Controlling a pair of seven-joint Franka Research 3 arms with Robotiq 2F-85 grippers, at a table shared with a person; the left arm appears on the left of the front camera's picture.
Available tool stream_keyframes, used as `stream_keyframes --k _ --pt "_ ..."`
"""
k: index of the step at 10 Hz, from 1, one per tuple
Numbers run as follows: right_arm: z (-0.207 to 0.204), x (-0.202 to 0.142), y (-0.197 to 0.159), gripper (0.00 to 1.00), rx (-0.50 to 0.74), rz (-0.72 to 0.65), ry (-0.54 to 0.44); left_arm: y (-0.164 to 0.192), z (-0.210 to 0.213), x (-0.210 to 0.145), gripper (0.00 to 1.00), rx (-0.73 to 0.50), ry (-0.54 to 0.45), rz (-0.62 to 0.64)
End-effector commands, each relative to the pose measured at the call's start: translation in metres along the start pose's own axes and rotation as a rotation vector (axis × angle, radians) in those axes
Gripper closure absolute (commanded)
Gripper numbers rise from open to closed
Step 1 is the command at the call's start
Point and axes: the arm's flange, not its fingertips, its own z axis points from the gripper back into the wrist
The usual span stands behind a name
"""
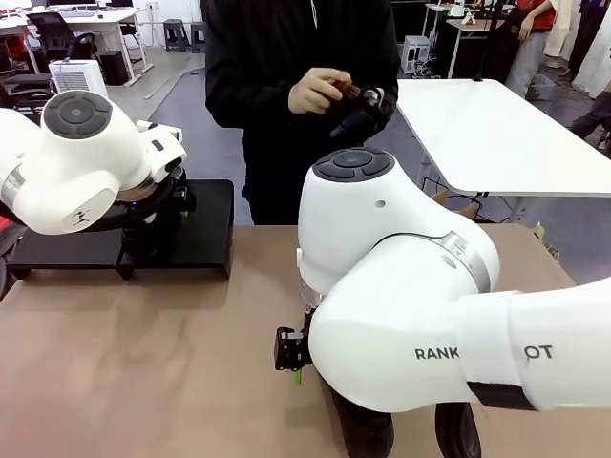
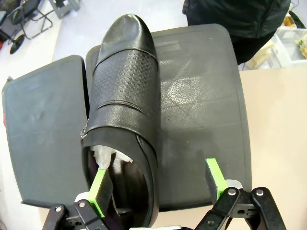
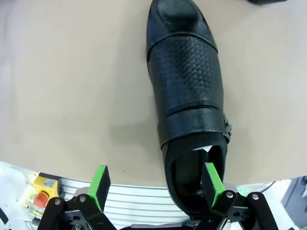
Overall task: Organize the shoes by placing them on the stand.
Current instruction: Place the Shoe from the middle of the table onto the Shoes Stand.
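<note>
Left wrist view: one shoe [image 2: 125,91] lies on the stand [image 2: 201,96], long axis running away from the left gripper [image 2: 158,181], toe far, heel near. It sits by the stand's bent-down side, with bare top beside it. The left gripper is released: one pad [image 2: 101,186] in the heel opening, the other well clear over the stand.

Right wrist view: a second shoe [image 3: 187,91] lies on the tan table [image 3: 72,86], toe away, heel at the near edge, with bare table on both sides. The right gripper [image 3: 156,182] is spread wide, one pad [image 3: 212,178] in the opening, gripping nothing.
</note>
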Motion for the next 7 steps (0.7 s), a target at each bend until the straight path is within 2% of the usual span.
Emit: stream_keyframes --k 1,5,6,7 --pt "0.000 0.002 0.007 0.00 -0.008 -0.021 -0.034 0.001 0.001 0.001 0.00 -0.003 -0.012 0.001" --pt "0.000 0.002 0.007 0.00 -0.008 -0.021 -0.034 0.001 0.001 0.001 0.00 -0.003 -0.012 0.001" --pt "0.000 0.000 0.001 0.00 -0.003 -0.002 -0.005 0.001 0.001 0.001 0.00 -0.003 -0.012 0.001" --pt "0.033 -0.019 -0.020 0.00 0.002 0.076 -0.047 0.001 0.001 0.001 0.00 -0.003 -0.012 0.001"
